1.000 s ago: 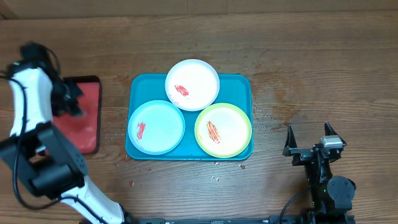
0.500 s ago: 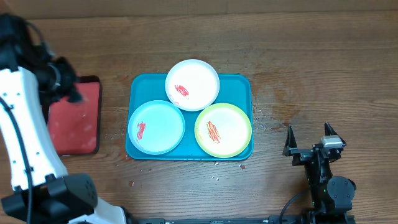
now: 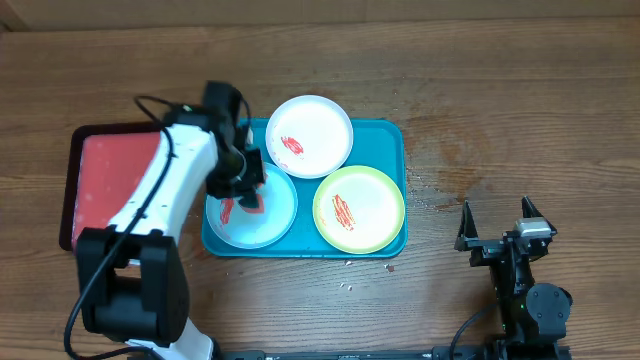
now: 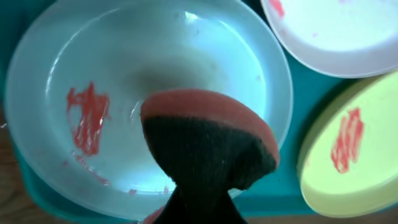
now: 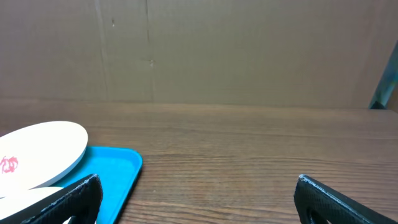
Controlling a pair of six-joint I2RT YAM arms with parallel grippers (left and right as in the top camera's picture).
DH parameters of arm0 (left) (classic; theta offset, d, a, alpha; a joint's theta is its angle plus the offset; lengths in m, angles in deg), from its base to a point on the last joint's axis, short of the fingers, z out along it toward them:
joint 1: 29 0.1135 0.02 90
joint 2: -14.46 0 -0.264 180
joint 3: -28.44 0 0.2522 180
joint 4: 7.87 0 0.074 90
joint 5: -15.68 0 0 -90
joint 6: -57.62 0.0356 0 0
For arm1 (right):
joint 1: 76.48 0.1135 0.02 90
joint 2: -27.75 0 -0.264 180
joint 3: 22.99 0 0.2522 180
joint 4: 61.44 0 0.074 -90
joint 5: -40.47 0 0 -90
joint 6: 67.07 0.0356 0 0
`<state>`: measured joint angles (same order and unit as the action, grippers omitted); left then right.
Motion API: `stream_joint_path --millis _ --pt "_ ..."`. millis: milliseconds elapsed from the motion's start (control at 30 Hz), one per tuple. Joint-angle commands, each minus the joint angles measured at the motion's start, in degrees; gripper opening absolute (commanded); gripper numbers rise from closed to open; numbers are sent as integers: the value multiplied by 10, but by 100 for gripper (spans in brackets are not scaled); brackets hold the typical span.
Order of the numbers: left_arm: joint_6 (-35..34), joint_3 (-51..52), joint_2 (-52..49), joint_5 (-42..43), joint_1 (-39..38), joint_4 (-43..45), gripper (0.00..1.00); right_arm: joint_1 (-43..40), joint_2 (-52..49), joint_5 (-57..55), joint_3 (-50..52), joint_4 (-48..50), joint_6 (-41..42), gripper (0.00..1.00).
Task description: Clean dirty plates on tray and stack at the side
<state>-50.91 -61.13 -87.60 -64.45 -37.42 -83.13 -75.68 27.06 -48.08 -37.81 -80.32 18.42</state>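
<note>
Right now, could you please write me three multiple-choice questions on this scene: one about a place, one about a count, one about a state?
1. Over which plate is the sponge?
A. the white one
B. the light blue plate
C. the yellow-green one

2. How many plates lie on the teal tray?
A. one
B. two
C. three

3. What is the state of the right hand?
A. open and empty
B. shut on a plate
C. shut on the sponge

Answers:
1 B: the left wrist view shows the light blue plate under the sponge.
2 C: the overhead view shows three on the tray.
3 A: its fingers stand apart with nothing between them.
</note>
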Motion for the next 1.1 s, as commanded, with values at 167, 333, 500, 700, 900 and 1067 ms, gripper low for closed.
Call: stream_joint_path --millis 167,333,500,700,900,1067 --pt "-35 91 5 -15 -23 109 4 -1 5 -3 6 3 0 100" --pt "-38 98 5 -17 -23 112 49 -1 5 -3 6 3 0 100" --pt "-38 72 5 -15 -15 91 59 -1 5 -3 6 3 0 100" --pt "-37 -70 18 -16 28 -22 54 -1 5 -3 6 3 0 100" --pt "-36 -166 31 -28 84 -52 100 -1 5 -3 6 3 0 100" --pt "-36 -157 30 -28 101 -58 100 -1 5 -3 6 12 -1 100"
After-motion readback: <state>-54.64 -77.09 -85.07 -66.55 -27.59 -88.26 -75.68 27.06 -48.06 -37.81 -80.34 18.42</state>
